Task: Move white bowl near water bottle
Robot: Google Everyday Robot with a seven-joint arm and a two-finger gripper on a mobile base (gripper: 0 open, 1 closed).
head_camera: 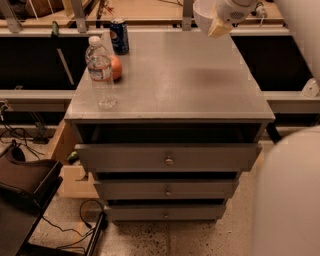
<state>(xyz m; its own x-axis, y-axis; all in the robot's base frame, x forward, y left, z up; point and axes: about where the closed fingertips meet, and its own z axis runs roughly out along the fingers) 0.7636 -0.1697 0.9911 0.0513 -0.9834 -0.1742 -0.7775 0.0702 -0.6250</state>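
Observation:
The white bowl (203, 14) hangs in the air above the back right of the grey cabinet top (180, 80), at the upper edge of the camera view. My gripper (219, 28) is shut on its rim, with a tan fingertip showing below the bowl. The water bottle (101, 71), clear with a white cap and a pale label, stands upright near the front left corner of the top, far to the left of the bowl.
An orange fruit (116, 67) lies just behind the bottle and a blue soda can (119, 36) stands at the back left. The top drawer (169, 156) is pulled slightly open. My white arm fills the right side. Cables lie on the floor at the left.

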